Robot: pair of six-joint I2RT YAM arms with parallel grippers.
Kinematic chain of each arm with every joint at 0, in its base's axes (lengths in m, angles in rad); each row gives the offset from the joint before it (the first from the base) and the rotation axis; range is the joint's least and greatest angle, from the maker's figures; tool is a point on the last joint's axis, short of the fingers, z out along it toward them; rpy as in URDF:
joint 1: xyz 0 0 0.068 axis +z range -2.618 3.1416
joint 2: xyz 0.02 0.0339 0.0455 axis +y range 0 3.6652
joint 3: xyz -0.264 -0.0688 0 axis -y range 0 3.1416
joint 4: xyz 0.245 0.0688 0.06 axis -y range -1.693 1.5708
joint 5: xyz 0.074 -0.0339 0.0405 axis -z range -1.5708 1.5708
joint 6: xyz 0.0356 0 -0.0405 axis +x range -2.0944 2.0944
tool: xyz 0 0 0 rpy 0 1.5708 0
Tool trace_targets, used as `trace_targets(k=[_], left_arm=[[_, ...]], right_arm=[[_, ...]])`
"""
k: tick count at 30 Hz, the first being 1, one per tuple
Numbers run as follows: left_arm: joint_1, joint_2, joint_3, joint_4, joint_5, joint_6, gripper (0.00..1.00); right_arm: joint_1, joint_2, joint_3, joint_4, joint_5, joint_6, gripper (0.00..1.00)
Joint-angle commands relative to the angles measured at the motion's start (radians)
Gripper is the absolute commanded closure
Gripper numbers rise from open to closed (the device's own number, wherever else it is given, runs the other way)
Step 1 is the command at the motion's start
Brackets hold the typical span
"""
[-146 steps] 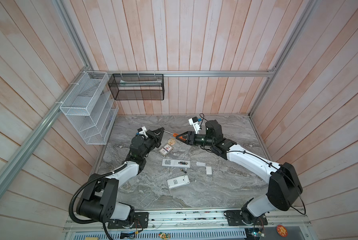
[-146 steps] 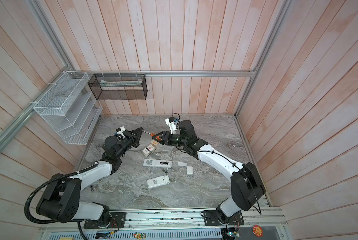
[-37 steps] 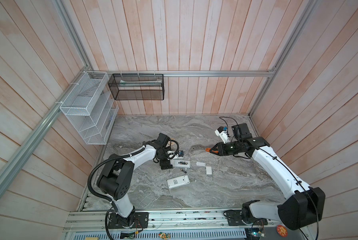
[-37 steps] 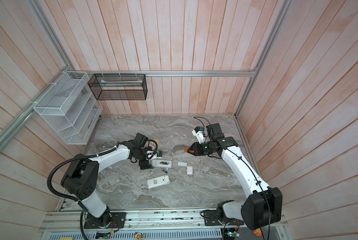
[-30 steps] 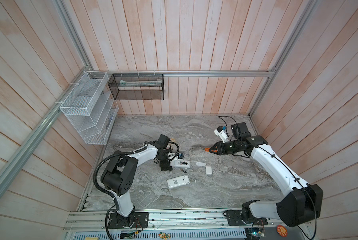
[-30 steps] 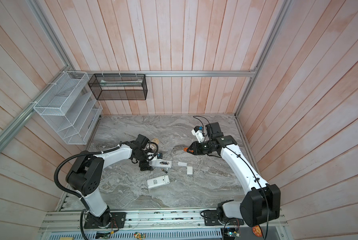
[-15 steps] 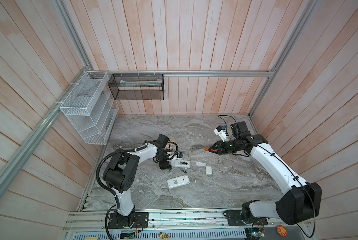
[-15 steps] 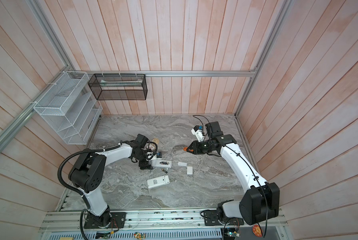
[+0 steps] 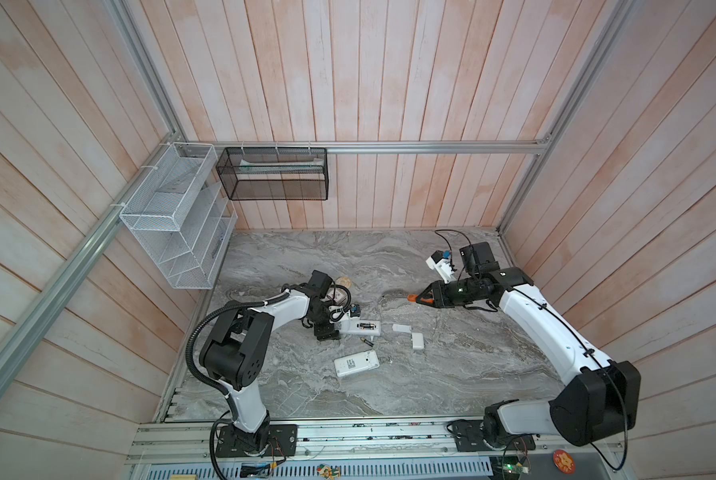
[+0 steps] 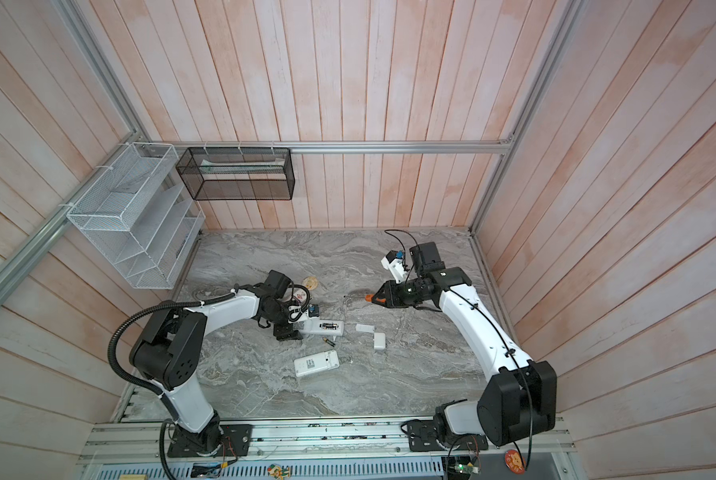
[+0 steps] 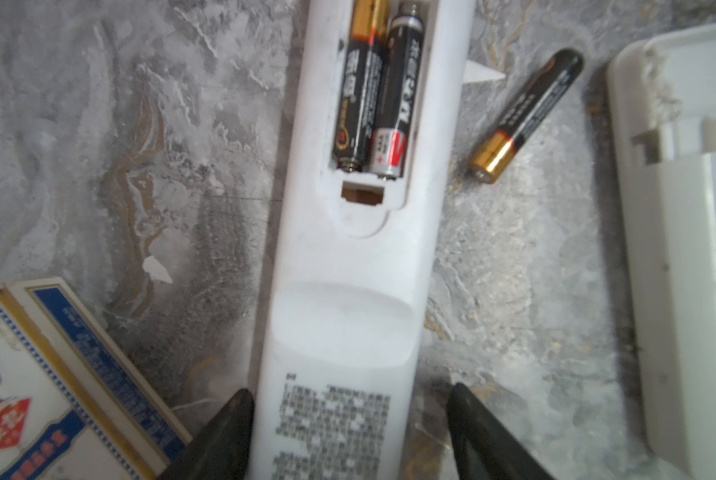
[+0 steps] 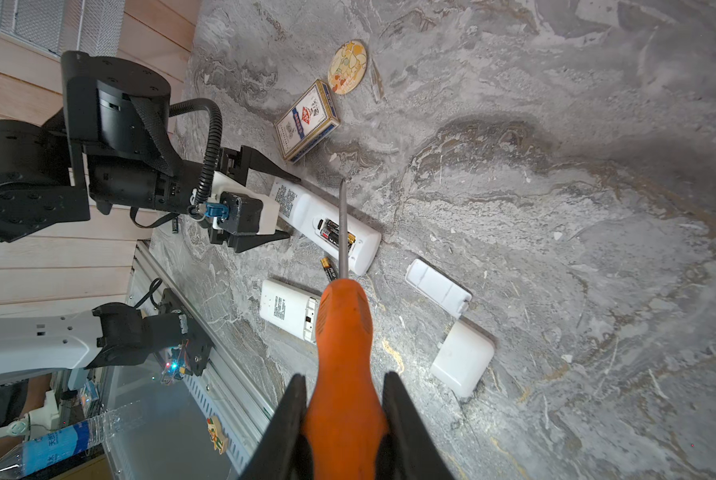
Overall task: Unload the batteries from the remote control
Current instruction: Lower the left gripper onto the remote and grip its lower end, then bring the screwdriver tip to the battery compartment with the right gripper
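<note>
All eyes on the marble bench, and the gap that matters is hand to remote. The left hand is right on it, jaws apart and astride the label end of the white remote control. One finger is against its edge with daylight at the other, so nothing is clamped yet. The right hand sits at two o'clock from the remote in both top views, near but clear of it. Its jaws are tight on the orange-handled screwdriver, blade aimed toward nine o'clock.

The remote lies back-up, long axis running nine to three, with the left hand at the nine o'clock end and the uncovered compartment toward three. Two batteries lie in there side by side, lengthwise with the remote. One loose battery lies on the bench just beside it at six o'clock.

My read: the left hand is nearer and pins, and the blade must travel toward eight o'clock to lever them out.
</note>
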Motion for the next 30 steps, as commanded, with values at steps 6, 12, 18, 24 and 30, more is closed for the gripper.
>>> trace_targets(k=[6, 12, 18, 24, 30], left_arm=[[0.012, -0.014, -0.094, 0.03, -0.09, 0.018, 0.43], [0.004, -0.067, -0.111, 0.038, -0.08, 0.008, 0.54], [-0.01, -0.144, -0.131, 0.048, -0.039, -0.032, 0.61], [-0.021, -0.209, -0.155, 0.059, -0.032, -0.03, 0.65], [-0.038, -0.263, -0.166, 0.063, -0.062, -0.049, 0.7]], right_arm=[[-0.004, -0.002, 0.063, -0.041, -0.006, 0.002, 0.92], [-0.002, -0.005, 0.084, -0.06, -0.007, 0.014, 0.92], [0.024, -0.005, 0.101, -0.077, -0.005, 0.023, 0.91], [0.065, 0.038, 0.151, -0.111, 0.002, 0.011, 0.91], [0.145, 0.118, 0.254, -0.199, 0.077, -0.05, 0.91]])
